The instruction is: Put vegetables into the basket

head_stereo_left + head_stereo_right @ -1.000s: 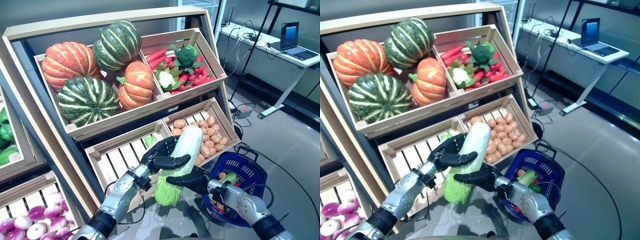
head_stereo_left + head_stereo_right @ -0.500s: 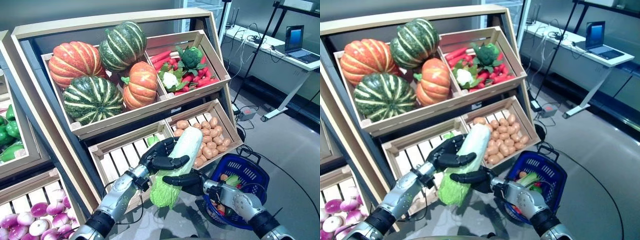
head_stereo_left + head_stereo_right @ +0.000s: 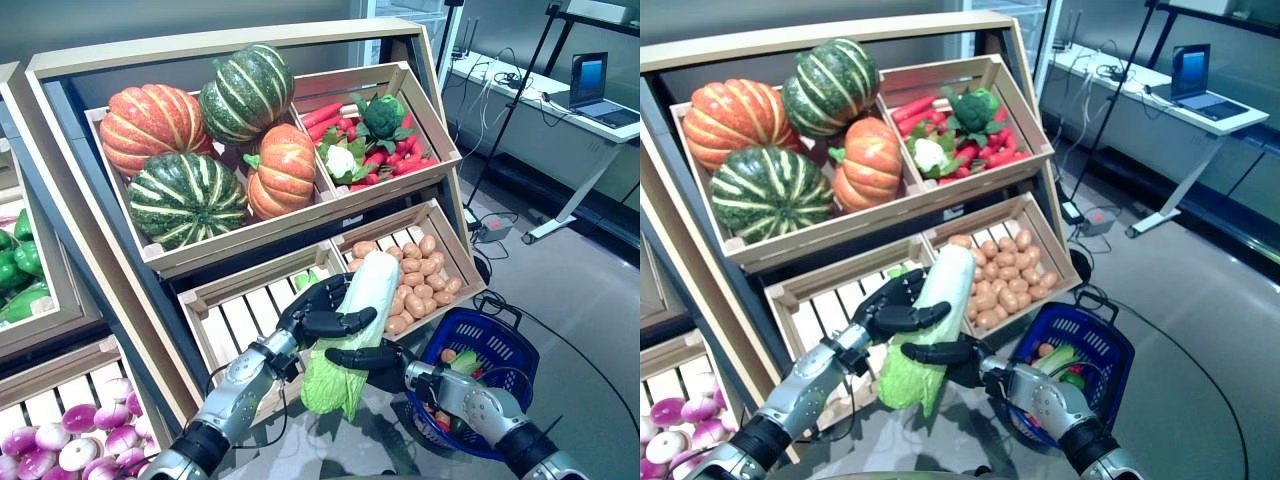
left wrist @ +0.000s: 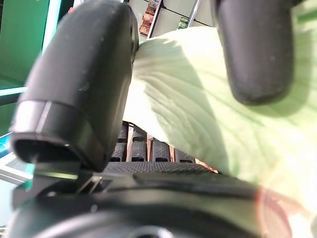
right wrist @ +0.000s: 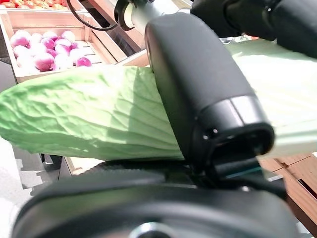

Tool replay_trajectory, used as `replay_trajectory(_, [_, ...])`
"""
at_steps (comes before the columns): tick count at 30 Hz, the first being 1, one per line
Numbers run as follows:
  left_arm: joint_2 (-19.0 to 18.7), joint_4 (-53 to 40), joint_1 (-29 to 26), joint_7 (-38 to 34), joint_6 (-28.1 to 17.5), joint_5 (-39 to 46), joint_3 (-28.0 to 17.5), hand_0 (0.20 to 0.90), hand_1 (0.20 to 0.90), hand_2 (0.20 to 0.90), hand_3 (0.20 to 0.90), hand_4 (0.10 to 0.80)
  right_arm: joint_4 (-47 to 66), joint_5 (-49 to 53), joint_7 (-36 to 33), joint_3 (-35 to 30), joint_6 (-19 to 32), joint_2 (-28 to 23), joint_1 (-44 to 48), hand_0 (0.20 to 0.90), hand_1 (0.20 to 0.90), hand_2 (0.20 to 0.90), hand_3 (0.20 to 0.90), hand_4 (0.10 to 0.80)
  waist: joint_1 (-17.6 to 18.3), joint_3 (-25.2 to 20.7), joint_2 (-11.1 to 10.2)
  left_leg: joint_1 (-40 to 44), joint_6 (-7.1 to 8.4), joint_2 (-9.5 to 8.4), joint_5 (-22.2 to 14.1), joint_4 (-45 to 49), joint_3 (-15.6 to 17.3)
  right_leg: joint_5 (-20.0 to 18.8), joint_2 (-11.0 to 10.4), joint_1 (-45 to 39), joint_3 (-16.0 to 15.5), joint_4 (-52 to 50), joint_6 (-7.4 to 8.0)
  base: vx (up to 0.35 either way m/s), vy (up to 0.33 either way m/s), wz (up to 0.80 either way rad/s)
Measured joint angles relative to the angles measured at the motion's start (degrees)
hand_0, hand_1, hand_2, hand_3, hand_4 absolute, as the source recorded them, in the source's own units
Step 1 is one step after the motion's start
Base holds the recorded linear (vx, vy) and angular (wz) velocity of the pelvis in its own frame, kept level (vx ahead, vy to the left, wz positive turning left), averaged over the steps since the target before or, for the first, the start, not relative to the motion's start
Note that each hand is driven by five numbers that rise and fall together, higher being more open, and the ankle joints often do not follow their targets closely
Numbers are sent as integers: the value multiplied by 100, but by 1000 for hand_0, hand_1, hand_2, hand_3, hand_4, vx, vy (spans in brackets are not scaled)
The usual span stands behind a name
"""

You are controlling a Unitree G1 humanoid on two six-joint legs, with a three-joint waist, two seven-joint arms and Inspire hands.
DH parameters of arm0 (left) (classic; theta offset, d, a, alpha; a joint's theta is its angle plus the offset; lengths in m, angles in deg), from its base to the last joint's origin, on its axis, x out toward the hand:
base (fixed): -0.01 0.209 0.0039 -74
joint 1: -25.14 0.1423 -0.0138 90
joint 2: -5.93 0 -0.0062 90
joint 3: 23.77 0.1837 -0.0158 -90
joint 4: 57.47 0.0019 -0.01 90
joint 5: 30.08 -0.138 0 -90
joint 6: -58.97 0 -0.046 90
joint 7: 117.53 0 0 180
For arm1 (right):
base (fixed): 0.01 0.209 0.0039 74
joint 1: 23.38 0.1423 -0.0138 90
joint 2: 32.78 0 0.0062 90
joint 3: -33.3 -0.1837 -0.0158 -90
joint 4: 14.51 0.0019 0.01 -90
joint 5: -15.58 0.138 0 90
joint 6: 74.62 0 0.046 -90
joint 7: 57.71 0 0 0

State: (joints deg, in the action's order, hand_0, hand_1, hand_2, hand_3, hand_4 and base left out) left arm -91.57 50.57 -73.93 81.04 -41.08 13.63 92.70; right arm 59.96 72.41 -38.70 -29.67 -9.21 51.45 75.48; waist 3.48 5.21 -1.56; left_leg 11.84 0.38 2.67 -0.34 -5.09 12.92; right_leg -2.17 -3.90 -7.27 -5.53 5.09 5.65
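A long napa cabbage point(image 3: 365, 290), white stalk up and green leaves down, hangs tilted in front of the lower crates. My left hand point(image 3: 322, 312) is curled round its middle from the left. My right hand point(image 3: 372, 357) grips it just below, thumb across the leaves point(image 5: 89, 119). The left wrist view shows pale leaf point(image 4: 198, 114) pressed between thumb and fingers. The blue basket point(image 3: 507, 345) stands on the floor to the right of the cabbage, behind my right forearm. Some green and orange vegetables point(image 3: 455, 360) lie in it.
The wooden shelf holds pumpkins point(image 3: 190, 195), a crate of red and green vegetables point(image 3: 370, 140), a potato crate point(image 3: 415, 270) and a slatted crate point(image 3: 235, 320). Purple onions point(image 3: 70, 445) and green peppers point(image 3: 20, 270) sit to the left. A desk with a laptop point(image 3: 590, 85) stands far right.
The camera view has shifted a little. The left hand keeps its hold, the right hand is now closing its grip, and the cabbage has hardly moved, drifting slightly left against the shelf.
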Motion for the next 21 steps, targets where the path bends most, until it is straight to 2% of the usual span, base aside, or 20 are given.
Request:
replay_trajectory(1, [-8, -4, 0, 1, 1, 2, 0, 900, 900, 900, 900, 800, 0, -2, 0, 0, 8, 2, 0, 300, 300, 300, 300, 400, 1, 0, 0, 0, 0, 0, 0, 0, 0, 0, 0, 0, 0, 0, 0, 0, 0, 0])
replay_trajectory(11, [-5, -137, 5, 102, 63, -28, 16, 900, 900, 900, 900, 800, -90, -8, -5, -155, 237, 68, -187, 300, 300, 300, 300, 400, 16, -1, -1, 0, 0, 1, 0, 0, 1, 0, 0, 2, 1, 0, 0, 0, 0, 0])
replay_trajectory(15, [-23, -522, 64, 109, 62, -9, -124, 900, 900, 900, 900, 800, -286, 244, -141, -448, 393, 325, -623, 300, 300, 300, 300, 400, -1, -1, -1, -7, 0, -3, 0, 0, -5, 1, 0, 6, 6, 1, 0, 0, 0, 0])
replay_trajectory(21, [6, -1092, 65, 131, -95, -14, -311, 900, 900, 900, 900, 800, -664, 296, -379, -706, 627, 447, -1262, 300, 300, 300, 300, 400, 47, 0, 27, -33, -1, 1, 1, -1, 18, 1, 1, 50, 36, 1, 1, 0, -2, -1])
